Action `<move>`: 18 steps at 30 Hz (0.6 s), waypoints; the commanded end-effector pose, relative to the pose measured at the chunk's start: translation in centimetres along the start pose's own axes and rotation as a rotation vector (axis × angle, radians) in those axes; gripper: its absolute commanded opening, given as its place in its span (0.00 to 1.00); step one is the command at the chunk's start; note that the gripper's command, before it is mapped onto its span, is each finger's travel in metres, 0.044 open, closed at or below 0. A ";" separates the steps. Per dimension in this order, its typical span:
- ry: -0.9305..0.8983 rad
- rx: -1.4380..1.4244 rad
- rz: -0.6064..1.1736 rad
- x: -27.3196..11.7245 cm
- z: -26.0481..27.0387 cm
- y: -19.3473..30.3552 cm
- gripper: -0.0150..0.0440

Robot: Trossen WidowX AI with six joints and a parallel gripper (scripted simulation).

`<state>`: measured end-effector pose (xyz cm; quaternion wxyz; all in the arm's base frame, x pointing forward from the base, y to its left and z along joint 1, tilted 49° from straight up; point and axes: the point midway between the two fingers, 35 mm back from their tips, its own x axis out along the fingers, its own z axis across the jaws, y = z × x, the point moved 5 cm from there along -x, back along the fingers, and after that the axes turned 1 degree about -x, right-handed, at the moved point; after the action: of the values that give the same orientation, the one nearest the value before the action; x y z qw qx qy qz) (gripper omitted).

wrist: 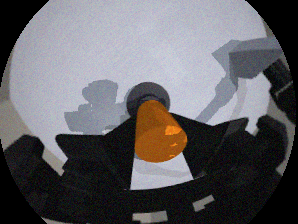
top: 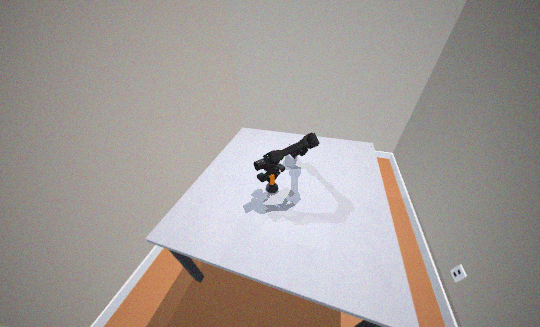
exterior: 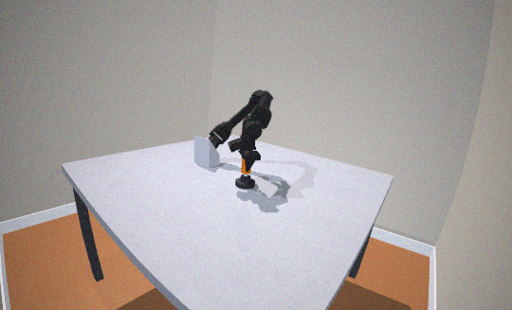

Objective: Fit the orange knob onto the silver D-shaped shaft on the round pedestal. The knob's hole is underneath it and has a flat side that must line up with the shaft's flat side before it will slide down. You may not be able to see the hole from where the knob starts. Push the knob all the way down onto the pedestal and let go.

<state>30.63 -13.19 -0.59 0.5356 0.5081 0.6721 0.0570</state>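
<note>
White table carries the round dark pedestal, base flat on the top. Pale block at the arm's foot sits beyond the pedestal in the exterior view.

Exterior view: pale block on tabletop, left of center, blocks a low pass there. Round pedestal obstructs just below the claw. Open air right of the arm.
</note>
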 end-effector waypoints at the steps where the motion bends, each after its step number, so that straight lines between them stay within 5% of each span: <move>1: -0.001 0.030 0.001 0.0 0.0 0.0 0.25; 18: -0.001 0.004 0.001 0.1 0.0 0.0 0.25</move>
<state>30.63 -13.15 -0.63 0.5329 0.5108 0.6725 0.0534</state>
